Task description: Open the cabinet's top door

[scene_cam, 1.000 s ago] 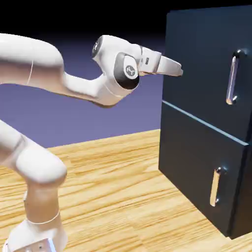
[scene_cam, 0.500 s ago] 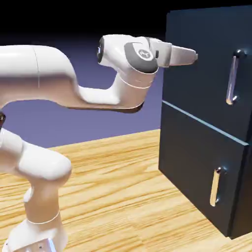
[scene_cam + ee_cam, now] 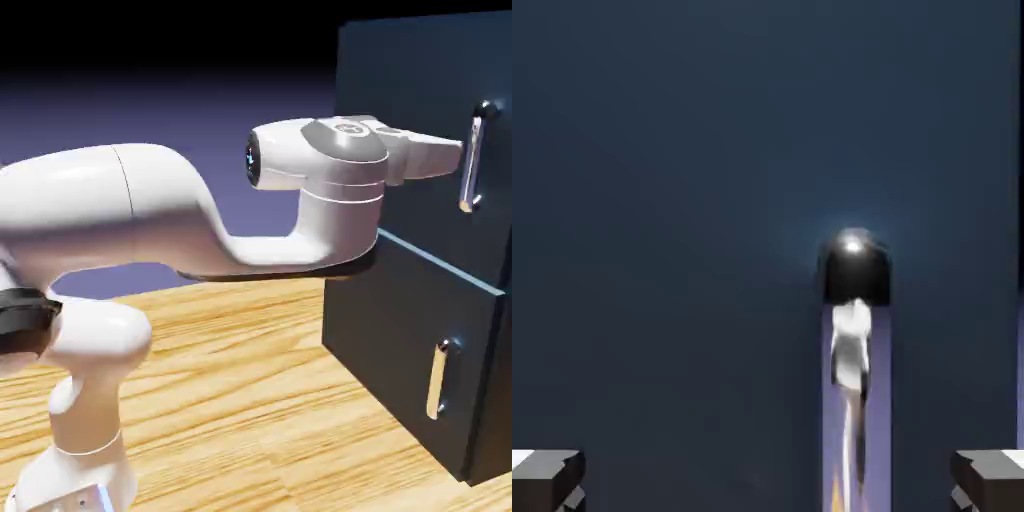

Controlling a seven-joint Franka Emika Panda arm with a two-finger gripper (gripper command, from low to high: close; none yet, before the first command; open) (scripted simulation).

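Silver bar handle (image 3: 472, 158) of the top door (image 3: 420, 120) is faced by the gripper (image 3: 452, 155), jaws spread wide, nothing grasped.

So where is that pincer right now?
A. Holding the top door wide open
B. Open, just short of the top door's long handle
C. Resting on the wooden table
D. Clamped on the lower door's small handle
B. In the exterior view the pincer sits beside the top door's long handle, and the hand view shows the grey fingertips spread wide with that handle between them, not yet gripped; the top door is shut.
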